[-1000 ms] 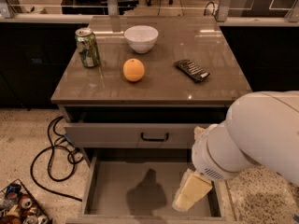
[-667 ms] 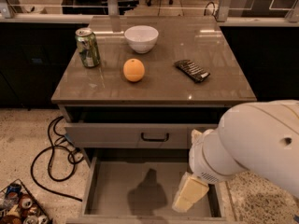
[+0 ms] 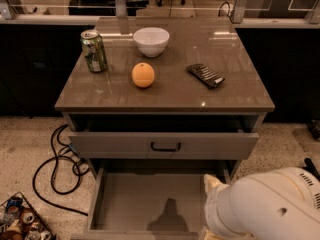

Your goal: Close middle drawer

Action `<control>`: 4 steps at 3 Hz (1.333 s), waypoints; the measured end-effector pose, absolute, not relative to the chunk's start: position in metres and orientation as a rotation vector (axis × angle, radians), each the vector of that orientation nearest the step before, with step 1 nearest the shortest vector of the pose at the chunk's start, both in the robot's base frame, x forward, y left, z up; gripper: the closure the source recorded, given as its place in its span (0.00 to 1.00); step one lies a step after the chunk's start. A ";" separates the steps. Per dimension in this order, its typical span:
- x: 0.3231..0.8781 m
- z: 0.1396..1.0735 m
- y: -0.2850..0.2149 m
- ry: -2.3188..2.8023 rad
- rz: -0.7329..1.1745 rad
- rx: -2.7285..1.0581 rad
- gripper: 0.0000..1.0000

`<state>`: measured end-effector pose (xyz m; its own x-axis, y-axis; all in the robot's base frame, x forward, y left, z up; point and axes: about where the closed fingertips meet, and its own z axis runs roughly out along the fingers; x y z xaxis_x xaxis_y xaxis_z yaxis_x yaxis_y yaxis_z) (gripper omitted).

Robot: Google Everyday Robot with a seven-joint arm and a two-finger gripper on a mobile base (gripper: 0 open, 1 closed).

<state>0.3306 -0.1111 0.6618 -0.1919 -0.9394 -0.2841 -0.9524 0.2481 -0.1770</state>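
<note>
The middle drawer (image 3: 135,201) is standing pulled far out beneath the cabinet's top drawer (image 3: 125,145), which is itself sitting slightly open, its black bar handle facing the camera. The robot's white arm (image 3: 270,209) is looming at lower right over the middle drawer's right front corner, largely hiding the tan gripper (image 3: 214,182); the gripper is open. On the cabinet top (image 3: 235,84), a green can (image 3: 94,50), white bowl (image 3: 151,40), orange (image 3: 143,75) and dark packet (image 3: 205,75) are resting, with any lettering unreadable.
</note>
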 end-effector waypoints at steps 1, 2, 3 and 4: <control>0.300 0.602 -0.111 2.278 0.062 -1.720 0.00; 0.300 0.601 -0.112 2.328 0.068 -1.650 0.00; 0.300 0.599 -0.112 2.327 0.070 -1.652 0.00; 0.299 0.578 -0.109 2.315 0.092 -1.676 0.00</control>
